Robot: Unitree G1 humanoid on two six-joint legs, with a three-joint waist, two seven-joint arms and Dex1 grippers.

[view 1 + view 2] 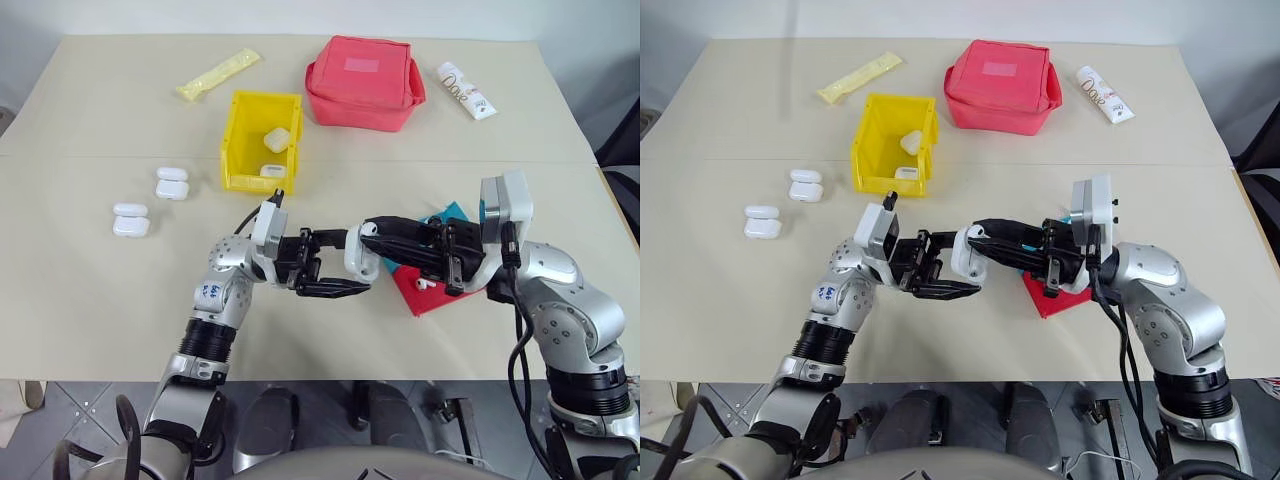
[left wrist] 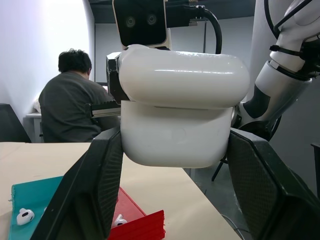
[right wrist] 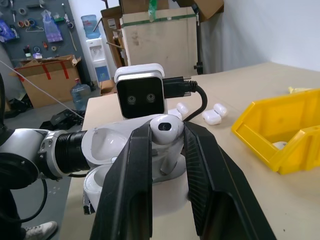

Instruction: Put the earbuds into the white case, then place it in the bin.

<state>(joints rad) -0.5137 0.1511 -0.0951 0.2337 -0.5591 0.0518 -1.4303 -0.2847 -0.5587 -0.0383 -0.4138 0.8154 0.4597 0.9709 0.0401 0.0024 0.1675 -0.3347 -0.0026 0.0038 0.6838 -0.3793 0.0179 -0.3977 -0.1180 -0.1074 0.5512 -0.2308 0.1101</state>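
Note:
My left gripper [image 1: 345,265] is shut on the white case [image 1: 362,258], gripping it at both sides over the table's front middle. The case's lid stands open in the right wrist view [image 3: 100,145]. My right gripper [image 3: 166,137] reaches in from the right, shut on one of the earbuds [image 3: 165,126] right at the case's opening. More earbuds lie in the teal tray [image 2: 24,216] and the red tray [image 2: 119,220]. The yellow bin [image 1: 240,140] stands farther back with two white cases [image 1: 277,139] in it.
Two more white cases [image 1: 172,183] [image 1: 131,220] lie on the table at the left. A red tray [image 1: 425,295] and a teal tray [image 1: 452,211] sit under my right arm. At the back lie a red pouch [image 1: 362,82], a yellow packet [image 1: 217,74] and a white tube [image 1: 466,90]. A person [image 2: 70,107] sits beyond the table.

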